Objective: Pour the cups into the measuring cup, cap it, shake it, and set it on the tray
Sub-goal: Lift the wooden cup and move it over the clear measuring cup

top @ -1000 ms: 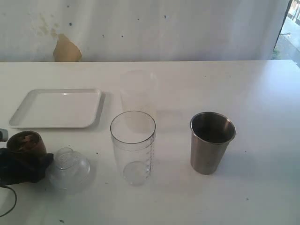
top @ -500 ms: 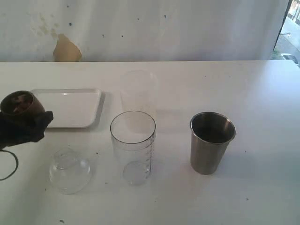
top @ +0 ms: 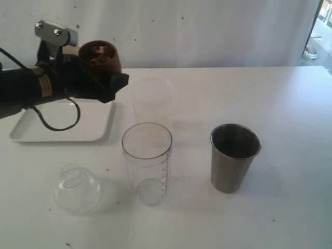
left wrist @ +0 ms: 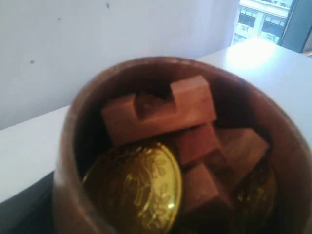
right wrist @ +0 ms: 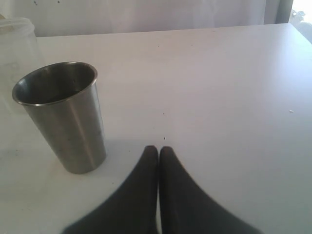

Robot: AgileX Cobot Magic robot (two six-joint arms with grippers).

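Left gripper (top: 106,75) clamped around the upright wooden cup (top: 101,56), held aloft | measuring cup (top: 147,161) stands upright and open-mouthed on the table (top: 290,104), below and to its right, nearest this arm | right gripper (right wrist: 158,153) closed, empty, beside steel tumbler (top: 234,155)

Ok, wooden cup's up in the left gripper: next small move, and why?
Probably carry the wooden cup over the measuring cup: it's roughly upright, full of blocks and coins, and not yet above that open mouth.
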